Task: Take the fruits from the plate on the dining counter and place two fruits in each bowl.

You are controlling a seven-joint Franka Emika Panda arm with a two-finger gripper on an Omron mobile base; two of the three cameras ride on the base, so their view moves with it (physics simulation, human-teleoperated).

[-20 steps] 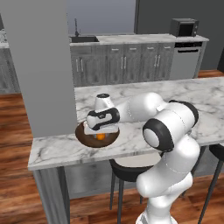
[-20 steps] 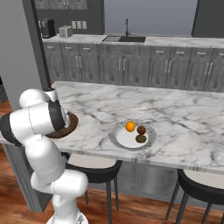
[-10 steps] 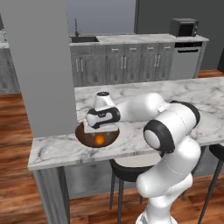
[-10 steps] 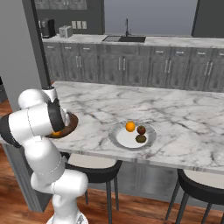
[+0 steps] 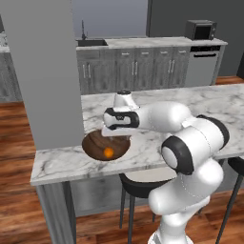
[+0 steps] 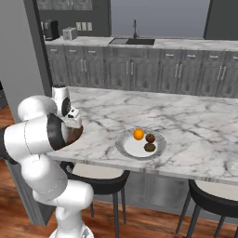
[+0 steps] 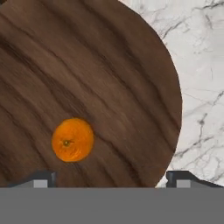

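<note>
A dark brown wood-grained bowl (image 5: 97, 141) (image 7: 87, 65) sits near the left end of the dining counter (image 5: 200, 102) (image 6: 186, 121). One bright orange fruit (image 5: 109, 152) (image 7: 72, 139) lies loose inside it. My gripper (image 5: 116, 137) (image 7: 111, 177) hangs just above the bowl, open, its fingertips (image 7: 41, 179) wide apart and touching nothing. In the right base view my arm hides most of the bowl (image 6: 75, 135). The plate (image 6: 128, 149) lies further right on the counter and carries an orange fruit (image 6: 138, 134), a reddish-brown one (image 6: 150, 138) and a dark olive one (image 6: 149, 147).
A wide grey pillar (image 5: 47, 71) stands at the counter's left end, close behind the bowl. Dark stools (image 5: 143, 178) (image 6: 97, 173) sit under the counter's front edge. The grey-cabinet worktop with sink (image 6: 135, 41) and microwave (image 5: 201, 28) runs along the back.
The gripper has gone from shut to open above the dark bowl. The orange fruit it held now lies free in the bowl. The arm has risen away from the fruit.
</note>
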